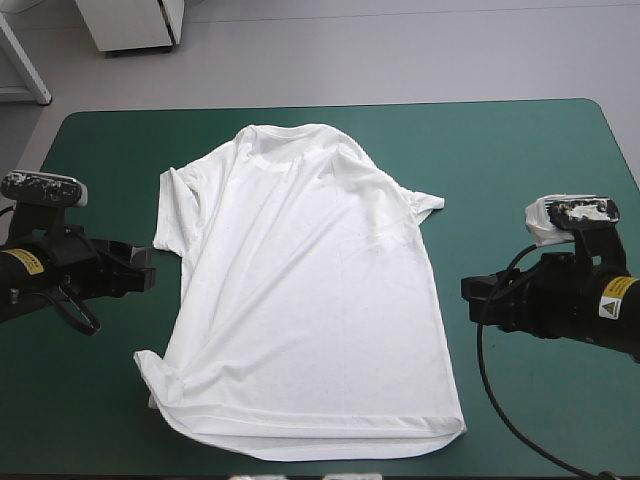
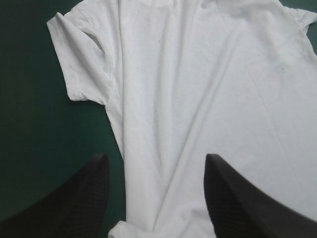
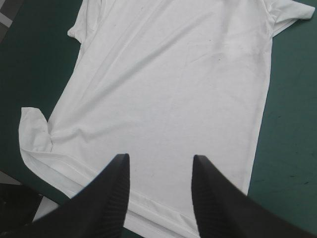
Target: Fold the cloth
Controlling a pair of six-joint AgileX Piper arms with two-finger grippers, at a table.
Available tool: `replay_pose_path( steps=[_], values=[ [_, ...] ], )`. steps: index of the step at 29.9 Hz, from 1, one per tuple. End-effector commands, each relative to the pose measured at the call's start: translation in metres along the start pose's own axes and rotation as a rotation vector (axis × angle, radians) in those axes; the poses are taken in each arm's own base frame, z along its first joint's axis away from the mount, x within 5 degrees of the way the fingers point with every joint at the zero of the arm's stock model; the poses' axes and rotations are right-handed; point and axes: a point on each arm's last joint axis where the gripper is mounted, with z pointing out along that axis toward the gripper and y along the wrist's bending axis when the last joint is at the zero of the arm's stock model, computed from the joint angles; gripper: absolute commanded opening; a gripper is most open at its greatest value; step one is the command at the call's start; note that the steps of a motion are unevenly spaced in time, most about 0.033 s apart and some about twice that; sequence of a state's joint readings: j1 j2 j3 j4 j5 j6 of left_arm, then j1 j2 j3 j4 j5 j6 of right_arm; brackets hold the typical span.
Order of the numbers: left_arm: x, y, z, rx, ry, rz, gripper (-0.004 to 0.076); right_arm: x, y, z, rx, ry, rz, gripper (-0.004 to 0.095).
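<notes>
The right gripper (image 3: 159, 157) hangs, jaws apart, to the right of the flat T-shirt (image 3: 168, 84).

T-shirt (image 1: 310, 300) flat on the table (image 1: 520, 150) between left end effector (image 2: 156, 158) and right end effector (image 3: 159, 158), collar (image 1: 275, 135) toward the far edge

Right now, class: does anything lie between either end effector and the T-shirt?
Nothing visible does. Only bare teal-green cover separates the left end effector and the right end effector from the T-shirt, which is spread flat.
</notes>
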State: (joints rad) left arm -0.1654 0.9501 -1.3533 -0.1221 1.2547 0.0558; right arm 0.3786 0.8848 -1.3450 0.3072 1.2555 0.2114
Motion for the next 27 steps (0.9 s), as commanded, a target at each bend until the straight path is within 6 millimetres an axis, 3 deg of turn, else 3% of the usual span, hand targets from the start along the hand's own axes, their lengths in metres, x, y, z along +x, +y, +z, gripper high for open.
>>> replay_pose_path(
  steps=[1, 5, 8, 15, 20, 27],
  values=[
    [0.0, -0.001, -0.011, -0.008, -0.005, 0.001, 0.042, -0.003, 0.003, -0.007, -0.011, -0.031, -0.003, 0.0374],
    [0.002, 0.003, -0.003, -0.04, 0.026, -0.025, 0.042, -0.001, 0.0, -0.003, 0.0, -0.016, 0.0, 0.0374],
    [0.014, 0.006, 0.016, -0.055, 0.106, -0.032, 0.042, 0.002, -0.002, 0.002, 0.008, 0.002, 0.005, 0.0374],
    [0.07, 0.01, 0.076, -0.033, 0.398, -0.076, 0.042, 0.006, -0.006, 0.01, 0.023, 0.032, 0.011, 0.0374],
    [0.105, 0.019, 0.102, -0.111, 0.554, -0.089, 0.042, 0.007, -0.009, 0.012, 0.038, 0.038, 0.007, 0.0374],
    [0.123, 0.023, 0.13, -0.117, 0.629, -0.089, 0.042, 0.007, -0.009, 0.012, 0.042, 0.037, -0.005, 0.0374]
  ],
)
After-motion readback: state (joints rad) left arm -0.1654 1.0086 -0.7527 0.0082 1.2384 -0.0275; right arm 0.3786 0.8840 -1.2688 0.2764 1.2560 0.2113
